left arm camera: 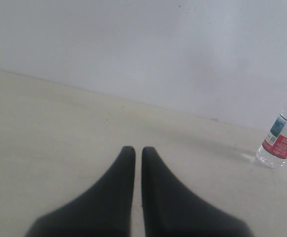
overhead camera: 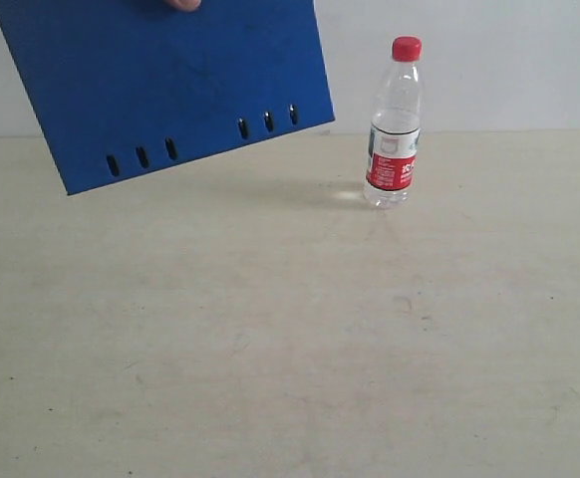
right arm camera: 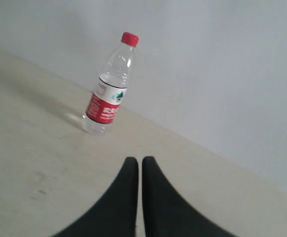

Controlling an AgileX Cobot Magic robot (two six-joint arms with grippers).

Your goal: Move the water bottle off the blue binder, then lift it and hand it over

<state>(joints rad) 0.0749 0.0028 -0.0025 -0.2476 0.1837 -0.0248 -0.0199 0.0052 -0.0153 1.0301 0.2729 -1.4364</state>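
**A:** Where is the water bottle?

**B:** Upright on the pale worktop, right of centre in the exterior view and close to the white wall. It stands on the bare surface, not on the blue binder.

**A:** Can you read its label?

**B:** No. There is a red band with white characters, and above it a white part with a small green logo, but the writing is too small to make out. The cap is red, the body is clear, and there is water inside.

**A:** And the binder?

**B:** It is up off the worktop at the upper left of the exterior view, tilted, and it casts a soft shadow below. Six dark slot holes run along its lower edge in two groups of three. I see no logo or writing on the face that shows. Its lower right corner comes near the bottle without touching it. A pinkish patch sits at its top edge, cut by the frame, and I cannot tell what it is.

**A:** The claws?

**B:** The left claw has its dark fingers drawn together with a thin slit between them and grips nothing. The bottle is well off to one side of it. The right claw is the same, nearly closed and empty, with the bottle ahead of it and apart. Neither claw appears in the exterior view.
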